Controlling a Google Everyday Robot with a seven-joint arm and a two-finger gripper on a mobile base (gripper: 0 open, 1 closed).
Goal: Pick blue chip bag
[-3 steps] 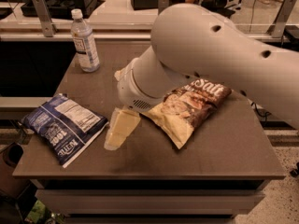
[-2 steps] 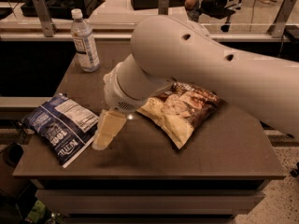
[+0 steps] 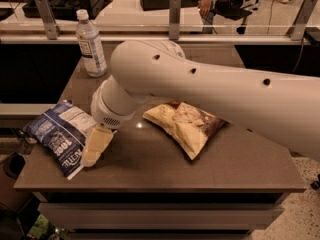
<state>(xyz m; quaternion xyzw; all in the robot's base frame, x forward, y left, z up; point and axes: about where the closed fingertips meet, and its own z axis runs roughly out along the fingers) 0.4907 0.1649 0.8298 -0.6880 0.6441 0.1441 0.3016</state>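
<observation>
Nearest the camera, the blue chip bag [image 3: 57, 136] lay flat on the near left corner of the table [image 3: 240, 169], label side up, with its left part reaching out past the table's left edge. That overhang probably left the bag's right side as the better-supported place to take it from.

The gripper [image 3: 96, 146] was low over that right edge, angled down and to the left, its pale tip overlapping the bag's border. It was wide open; whether it was touching the foil could not be told from this view. The bag lay undisturbed on the table, so the grasp was most likely not yet made.

Farther in, near the middle of the table, the cream-and-brown chip bag [image 3: 185, 124] lay apart from the blue one, to the right of the gripper. The arm [image 3: 210, 94] crossed above its far end on its way in from the right, which kept the wrist off that bag.

At the far left of the table a water bottle [image 3: 91, 44] stood upright, well apart from both bags and out of the arm's reach line.
</observation>
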